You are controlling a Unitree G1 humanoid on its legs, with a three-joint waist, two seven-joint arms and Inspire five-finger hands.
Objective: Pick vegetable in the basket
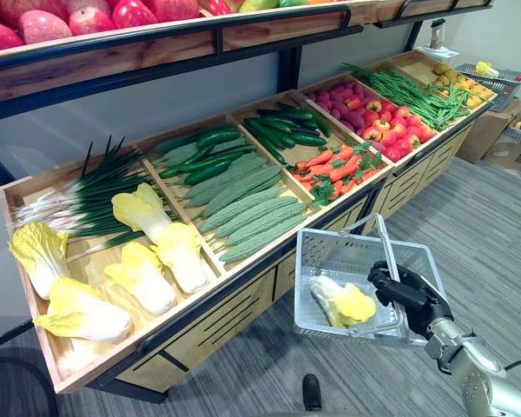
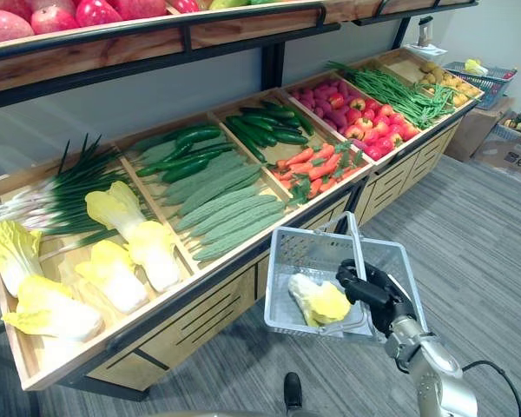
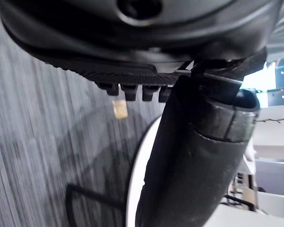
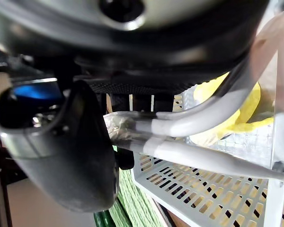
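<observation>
While the basket (image 1: pixel 337 254) is carried by its raised handles (image 1: pixel 385 241) in the right hand (image 1: pixel 410 294), whose fingers are curled round them, one leafy cabbage (image 1: pixel 346 302) is seen lying inside it, pale stem to the left and yellow leaves toward the hand. The basket is held just near of the display shelf (image 1: pixel 243 300), below the carrots (image 1: pixel 334 167) and the ridged gourds (image 1: pixel 247 208). The loose cabbages (image 1: pixel 148 278) lie well to the left of it, in the leftmost compartment, their long axes running from far-left to near-right. Any further pick is judged to fall to the left hand (image 3: pixel 132 47), since the right one is occupied; that hand is shown above the carpeted floor (image 3: pixel 38 142), and whether it is released or clenched cannot be told. Its distance from the shelf cannot be made out either. The basket's near right corner is hidden behind the right hand, and in the right wrist view the thumb covers part of the hold on the handles. The red fruit (image 1: pixel 87 17) on the upper shelf is cut off at the edge.
</observation>
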